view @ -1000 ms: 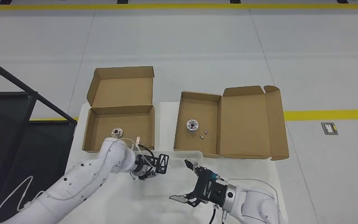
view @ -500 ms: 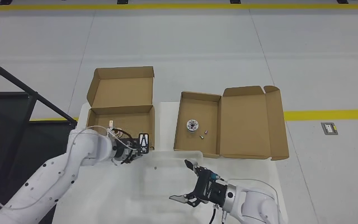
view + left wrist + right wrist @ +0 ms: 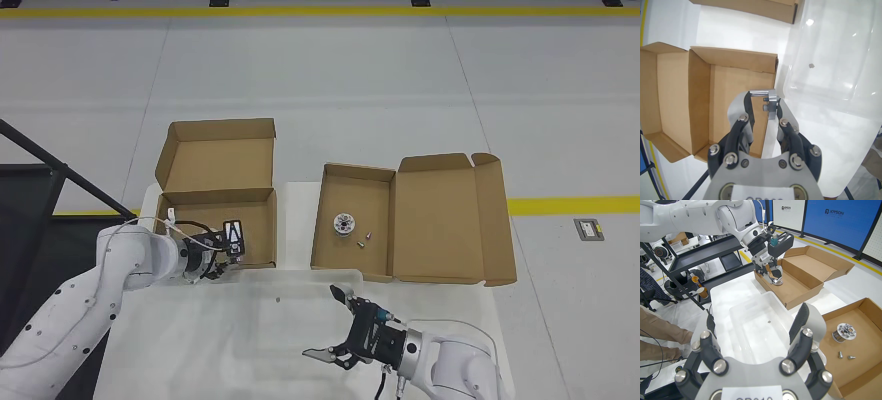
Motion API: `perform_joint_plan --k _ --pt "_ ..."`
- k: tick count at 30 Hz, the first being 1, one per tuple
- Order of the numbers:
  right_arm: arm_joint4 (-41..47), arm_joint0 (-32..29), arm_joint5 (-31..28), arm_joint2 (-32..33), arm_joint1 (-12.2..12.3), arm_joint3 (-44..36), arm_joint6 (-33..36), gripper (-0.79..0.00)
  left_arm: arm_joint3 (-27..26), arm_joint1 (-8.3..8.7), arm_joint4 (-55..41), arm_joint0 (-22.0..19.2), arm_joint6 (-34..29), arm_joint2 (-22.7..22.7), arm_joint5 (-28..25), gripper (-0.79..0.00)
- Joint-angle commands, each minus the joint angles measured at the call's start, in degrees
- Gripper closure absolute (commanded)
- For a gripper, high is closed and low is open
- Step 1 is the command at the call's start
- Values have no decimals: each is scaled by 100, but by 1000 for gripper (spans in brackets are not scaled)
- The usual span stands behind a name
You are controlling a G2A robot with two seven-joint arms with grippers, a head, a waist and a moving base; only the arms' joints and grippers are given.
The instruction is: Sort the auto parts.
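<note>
**A:** What do we see of the part being sorted?

**B:** We see a small silver metal part (image 3: 771,106), a flat plate with a short cylinder and bolt heads on one face. It is clamped between the fingers of the left gripper (image 3: 762,107). It hangs well above the open brown cardboard box on the left (image 3: 258,222), close to the wall that faces the tray. It does not touch the floor.

**A:** What does that box look like inside?

**B:** Below the gripper we see plain cardboard floor, and the lid lies folded back.

**A:** What sits beside it?

**B:** Just beside it we find a clear plastic tray (image 3: 745,311) holding one tiny dark speck (image 3: 769,321). The right gripper (image 3: 755,321) hovers above the tray's near end, its jaws spread wide with nothing between them.

**A:** And farther out?

**B:** On the right, a second open brown cardboard box (image 3: 350,195) has its lid spread sideways. In it we see a round silver metal hub (image 3: 843,332) with holes in its face. Near it lie two small silver bolts (image 3: 840,354), apart from each other. Boxes and tray all rest on a white table (image 3: 297,220).
</note>
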Motion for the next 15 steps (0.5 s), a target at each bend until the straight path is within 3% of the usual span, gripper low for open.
perform_joint_plan --k 1,6,9,15 --pt "0 0 0 0 0 0 0 -785 0 0 0 0 0 -1 0 0" --pt "0 0 0 0 0 0 0 -785 75 -8 26 67 30 14 119 0" --pt "0 0 0 0 0 0 0 -785 529 -64 -142 3 239 27 143 0" --pt "0 0 0 0 0 0 0 -785 1789 -341 -289 -546 656 326 42 0"
